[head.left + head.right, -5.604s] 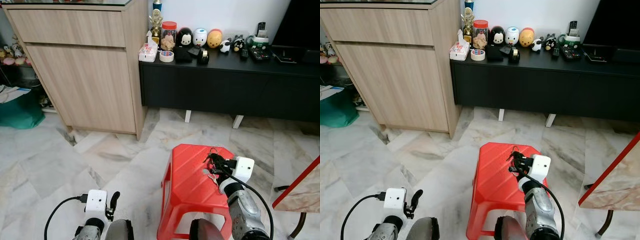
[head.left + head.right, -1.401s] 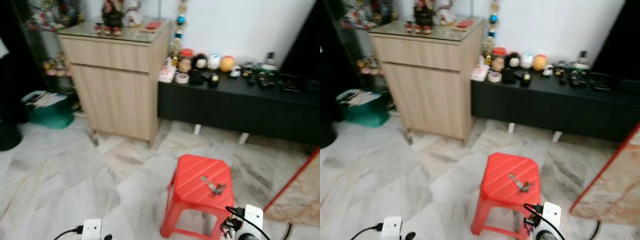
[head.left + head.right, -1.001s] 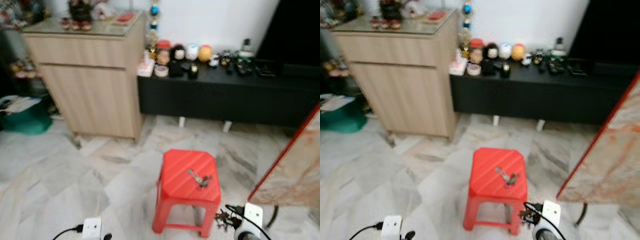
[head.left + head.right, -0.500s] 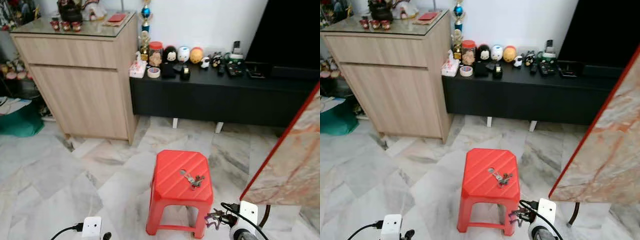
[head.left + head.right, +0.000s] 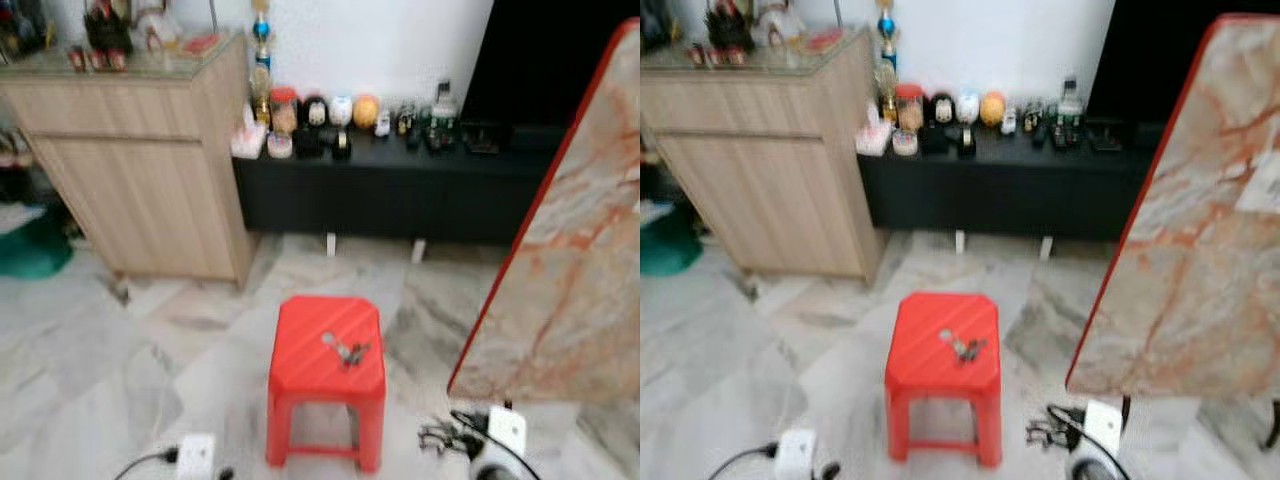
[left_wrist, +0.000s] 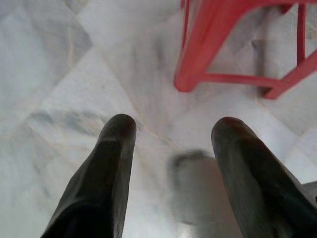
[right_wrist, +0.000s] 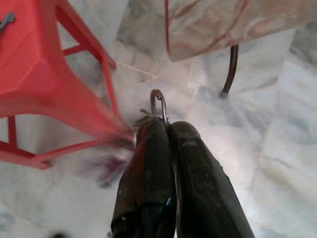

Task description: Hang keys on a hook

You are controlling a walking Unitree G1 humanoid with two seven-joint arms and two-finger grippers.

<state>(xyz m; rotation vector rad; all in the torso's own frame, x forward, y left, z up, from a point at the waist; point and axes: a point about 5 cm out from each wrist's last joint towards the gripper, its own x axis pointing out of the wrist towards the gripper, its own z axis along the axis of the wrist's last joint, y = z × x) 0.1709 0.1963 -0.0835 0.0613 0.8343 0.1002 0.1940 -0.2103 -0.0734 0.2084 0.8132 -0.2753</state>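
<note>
A red stool (image 5: 328, 355) sits on the marble floor (image 5: 120, 340), with a bunch of keys (image 5: 343, 349) lying on its seat. The right gripper (image 7: 165, 130) hangs low just beside the stool, fingers pinched tight on a second set of keys (image 5: 440, 437). The left gripper (image 6: 171, 134) is spread wide, holding nothing. Behind the stool stand a wooden cabinet (image 5: 140, 170) and a black TV bench (image 5: 400, 190).

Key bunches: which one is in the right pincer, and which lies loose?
The bunch beside the stool's front corner is clamped in the right pincer; the other keys lie loose on the red stool.
</note>
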